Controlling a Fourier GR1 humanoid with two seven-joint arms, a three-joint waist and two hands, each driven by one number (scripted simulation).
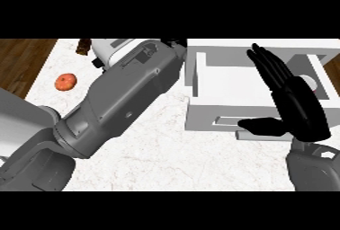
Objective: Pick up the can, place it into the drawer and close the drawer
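The white drawer (196, 72) stands pulled open at the right of the marble counter, its front panel with a handle slot (222, 121) facing me. My right hand (300, 110) hovers open over the drawer's right half, fingers straight and pointing away, thumb out to the left above the front panel. A small pale round thing with a red spot (308, 82), probably the can, peeks out from behind that hand inside the drawer. My left forearm (126, 90) crosses the counter diagonally towards the drawer's far left corner. Only a dark sliver of the left hand (175, 42) shows there.
An orange-red fruit (65, 81) lies on the counter at the left. A small brown object (83, 46) and a white thing (109, 46) sit at the far edge, partly behind the left forearm. Wooden floor (20, 63) shows beyond the counter's left edge.
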